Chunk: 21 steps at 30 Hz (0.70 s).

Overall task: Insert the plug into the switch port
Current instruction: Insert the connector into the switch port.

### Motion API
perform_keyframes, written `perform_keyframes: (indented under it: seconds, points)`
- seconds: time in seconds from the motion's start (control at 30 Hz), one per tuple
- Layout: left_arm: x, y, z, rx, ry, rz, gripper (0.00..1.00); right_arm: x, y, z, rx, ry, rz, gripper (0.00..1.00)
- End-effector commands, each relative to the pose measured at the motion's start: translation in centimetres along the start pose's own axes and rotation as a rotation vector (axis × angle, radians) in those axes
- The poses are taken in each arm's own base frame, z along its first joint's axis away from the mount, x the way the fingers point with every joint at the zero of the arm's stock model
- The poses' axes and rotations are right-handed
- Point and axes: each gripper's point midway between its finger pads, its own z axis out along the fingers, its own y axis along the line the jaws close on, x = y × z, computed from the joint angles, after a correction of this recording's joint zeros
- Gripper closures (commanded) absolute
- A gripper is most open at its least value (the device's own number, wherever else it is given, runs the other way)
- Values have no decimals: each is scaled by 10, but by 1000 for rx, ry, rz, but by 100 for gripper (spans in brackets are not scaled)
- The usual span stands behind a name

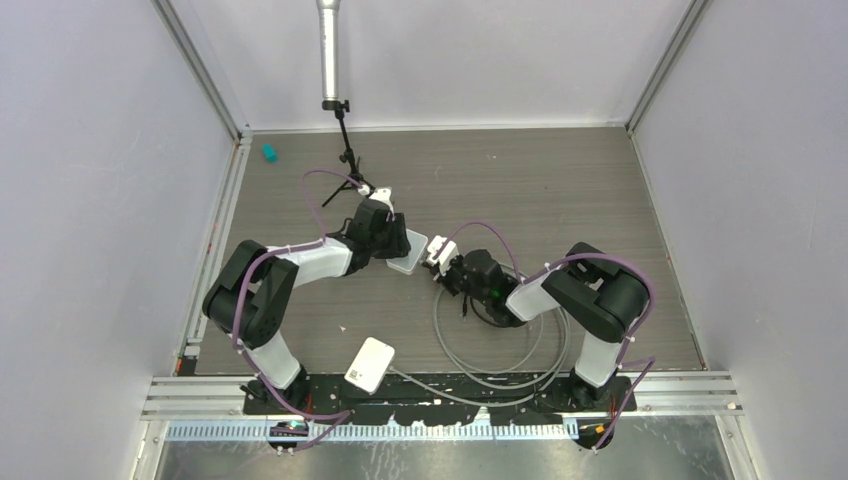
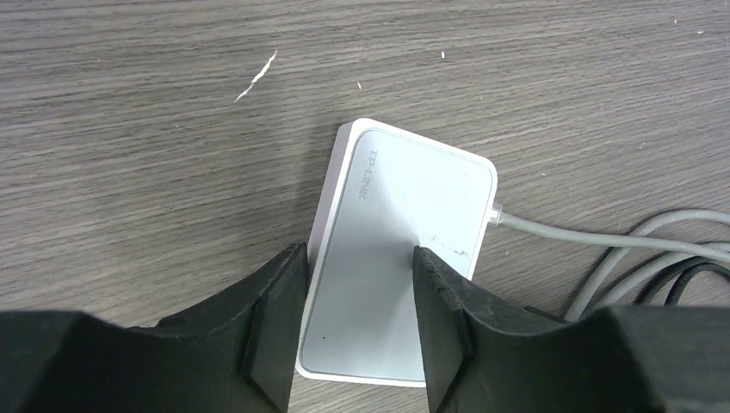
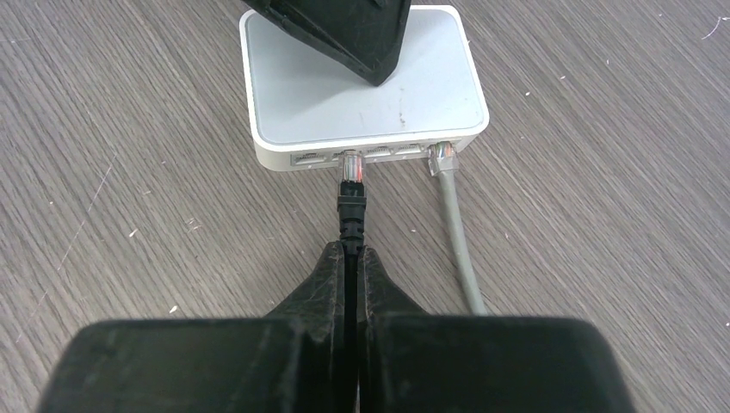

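The white TP-Link switch [image 2: 405, 198] lies near the middle of the table [image 1: 560, 190]. The left gripper [image 2: 357, 254] stands over it with jaws parted, grasping nothing (one fingertip [image 3: 370, 52] sits over the lid). The right gripper [image 3: 353, 251] is clenched on the black cable [image 3: 352, 206]. Its clear plug [image 3: 350, 163] is at the second opening in the port row [image 3: 387, 153]. A grey cable [image 3: 456, 232] fills the end one.

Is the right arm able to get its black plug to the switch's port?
Probably yes: the right gripper pinches the black plug, whose tip meets the switch, with nothing between.
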Motion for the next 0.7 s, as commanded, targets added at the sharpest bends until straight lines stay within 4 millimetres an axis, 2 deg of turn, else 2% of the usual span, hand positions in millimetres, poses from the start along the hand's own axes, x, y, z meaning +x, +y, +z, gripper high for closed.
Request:
perform_keyframes:
  seconds: [0.0, 0.4, 0.67]
  points:
    - [25, 10, -4, -18, 75, 18, 51, -33, -8, 3, 26, -144, 25, 99]
    - [28, 12, -6, -19, 75, 24, 51, -35, -6, 5, 8, -160, 49, 100]
    - [33, 6, -6, 16, 97, 13, 52, -38, 4, 11, -61, -148, 41, 100]
